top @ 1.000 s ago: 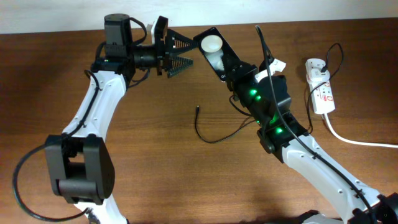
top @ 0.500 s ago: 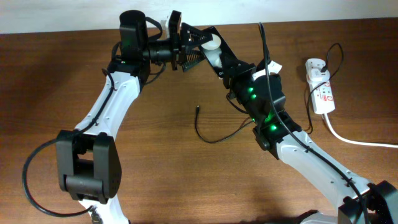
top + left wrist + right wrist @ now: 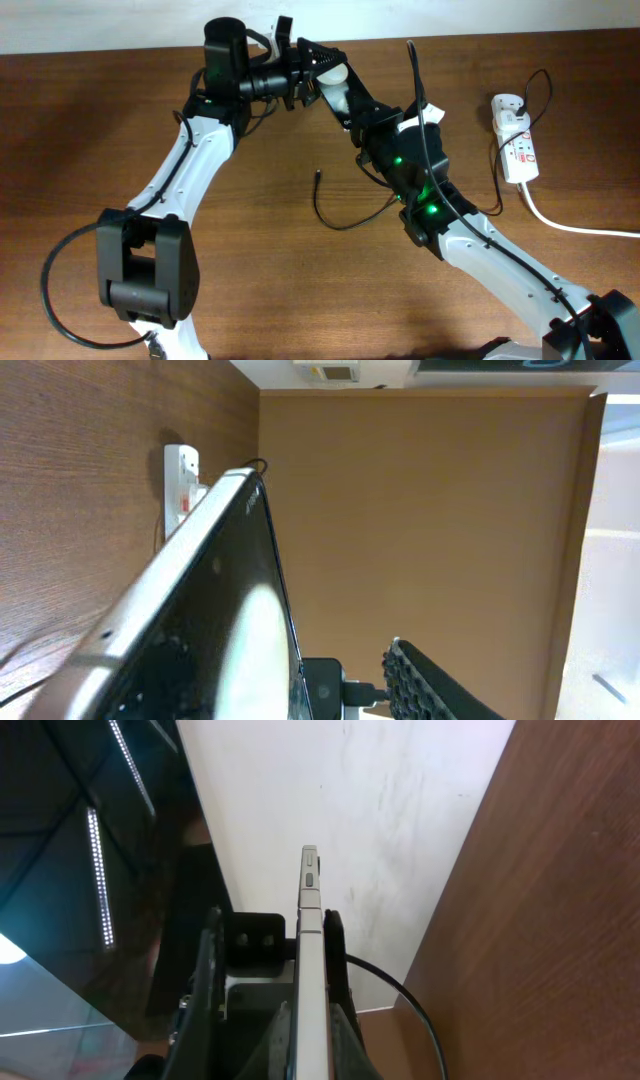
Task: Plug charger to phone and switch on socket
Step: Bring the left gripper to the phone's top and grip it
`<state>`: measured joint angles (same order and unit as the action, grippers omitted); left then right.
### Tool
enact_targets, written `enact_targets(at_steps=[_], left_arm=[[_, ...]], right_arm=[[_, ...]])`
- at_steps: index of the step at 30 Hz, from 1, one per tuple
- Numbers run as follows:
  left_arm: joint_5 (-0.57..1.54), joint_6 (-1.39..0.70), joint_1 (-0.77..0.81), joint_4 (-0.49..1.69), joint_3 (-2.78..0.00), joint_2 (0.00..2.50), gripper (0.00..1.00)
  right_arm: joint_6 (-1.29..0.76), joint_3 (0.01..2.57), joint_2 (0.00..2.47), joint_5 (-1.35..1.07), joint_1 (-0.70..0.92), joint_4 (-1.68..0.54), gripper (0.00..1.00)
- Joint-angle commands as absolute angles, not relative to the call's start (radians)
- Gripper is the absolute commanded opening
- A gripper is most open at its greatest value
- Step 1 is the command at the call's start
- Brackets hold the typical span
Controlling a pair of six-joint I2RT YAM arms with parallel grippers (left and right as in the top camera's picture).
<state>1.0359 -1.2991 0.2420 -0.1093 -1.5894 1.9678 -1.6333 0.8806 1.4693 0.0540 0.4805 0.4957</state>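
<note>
My right gripper (image 3: 360, 112) is shut on the phone (image 3: 343, 92) and holds it up off the table, tilted toward the far edge. In the right wrist view the phone (image 3: 310, 920) stands edge-on between the grey pads (image 3: 341, 1040). My left gripper (image 3: 310, 74) straddles the phone's far end, with its jaws partly open. One finger (image 3: 440, 685) stands apart from the glossy face (image 3: 220, 620). The charger's plug tip (image 3: 317, 174) lies loose on the table, and its cable (image 3: 340, 223) curls back under the right arm. The socket (image 3: 515, 140) lies at the far right.
A thick white cord (image 3: 570, 227) runs from the socket off the right edge. The right arm's own black cable (image 3: 420, 70) loops above its wrist. A pale wall borders the table's far edge (image 3: 500, 25). The socket (image 3: 180, 480) also shows behind the phone in the left wrist view.
The left gripper has swung right onto the phone's far end and its jaws have narrowed. The right arm has shifted the phone slightly left.
</note>
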Motion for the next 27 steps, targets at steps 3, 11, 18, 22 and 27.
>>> enact_targets(at_steps=[3, 11, 18, 22, 27], left_arm=[[1.021, -1.295, 0.249, -0.116, -1.596, 1.971, 0.37], [1.021, -1.295, 0.249, -0.116, -1.596, 1.971, 0.17], [1.019, -1.295, 0.249, -0.116, -1.596, 1.971, 0.07], [1.012, -1.295, 0.248, -0.116, -1.596, 1.971, 0.05], [1.013, -1.299, 0.236, -0.116, -1.596, 1.971, 0.0]], right_arm=[[-1.633, 0.901, 1.467, 0.057, 0.494, 0.505, 0.04], [-1.633, 0.901, 1.467, 0.057, 0.493, 0.505, 0.04], [-1.633, 0.901, 1.467, 0.058, 0.493, 0.505, 0.04], [-1.633, 0.901, 1.467, 0.057, 0.493, 0.505, 0.05], [-1.633, 0.901, 1.467, 0.057, 0.493, 0.505, 0.23]])
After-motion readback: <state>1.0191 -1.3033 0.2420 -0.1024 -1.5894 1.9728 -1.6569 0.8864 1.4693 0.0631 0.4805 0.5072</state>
